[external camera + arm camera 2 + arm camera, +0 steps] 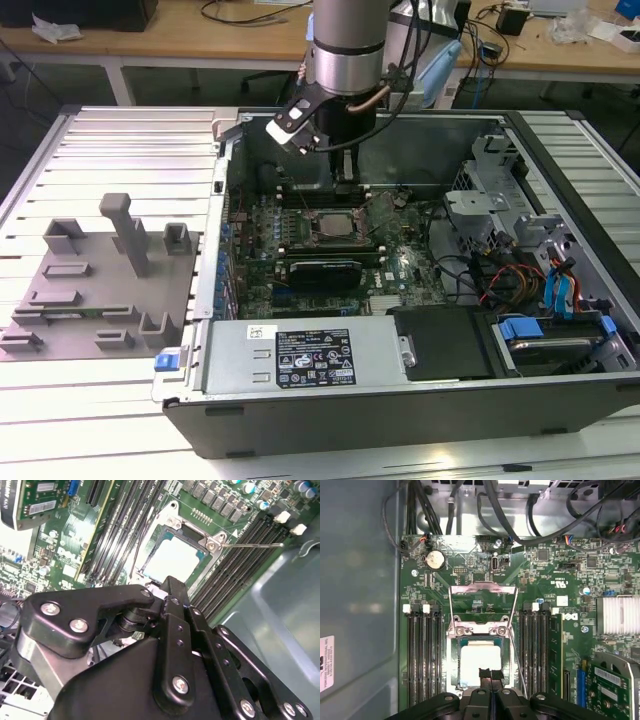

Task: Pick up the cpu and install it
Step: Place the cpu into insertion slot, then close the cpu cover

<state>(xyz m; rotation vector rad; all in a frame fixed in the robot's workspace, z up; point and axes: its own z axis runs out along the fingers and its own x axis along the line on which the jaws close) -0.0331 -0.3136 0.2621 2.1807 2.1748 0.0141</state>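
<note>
— What do we record at the exterior view's left?
— A grey fixture tray (95, 290) with upright holders lies on the slatted metal table (120, 150), just beside the open computer case (400, 410).
— And mid-scene?
— The gripper (346, 172) hangs inside the case, above the motherboard (290, 235). In the first wrist view we find its jaws closed tight, the fingertips (484, 673) pressed together with nothing between them. The cpu (480, 661) lies flat in the socket (454, 655), pale top upward, directly below those tips; we cannot tell whether they touch it. The socket's hinged frame (482, 596) stands raised. On the near side we note a power supply (230, 355) bearing a black label (315, 358).
— At the exterior view's right?
— A metal drive cage (480, 205), and beyond it blue-tabbed cables (558, 290).
</note>
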